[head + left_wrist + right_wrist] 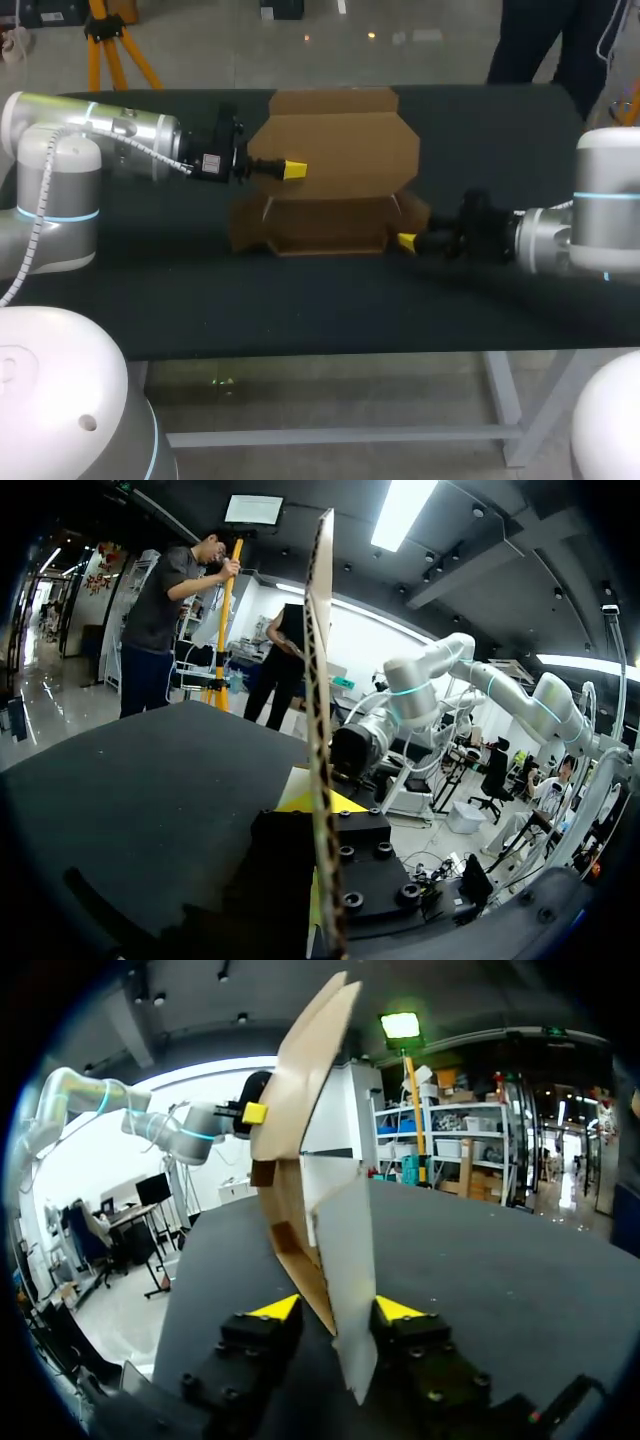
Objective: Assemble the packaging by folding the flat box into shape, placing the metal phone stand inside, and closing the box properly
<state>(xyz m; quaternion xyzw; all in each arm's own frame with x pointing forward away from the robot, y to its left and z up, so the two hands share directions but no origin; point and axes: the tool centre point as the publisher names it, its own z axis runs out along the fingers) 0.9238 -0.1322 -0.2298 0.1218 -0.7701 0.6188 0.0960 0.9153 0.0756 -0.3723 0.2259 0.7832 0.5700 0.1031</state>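
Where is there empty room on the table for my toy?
The bare strip of table in front of the cardboard box, toward the near edge, is free. So is the far right corner, beyond the right gripper. The middle is crowded: it and the left gripper both hold the box there.

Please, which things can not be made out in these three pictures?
- The metal phone stand: appears in no view.
- Second finger of the left gripper: head view, behind the box panel; left wrist view, the cardboard edge covers most of both tips.
- Hold of the right gripper: head view, too small and dark to judge.
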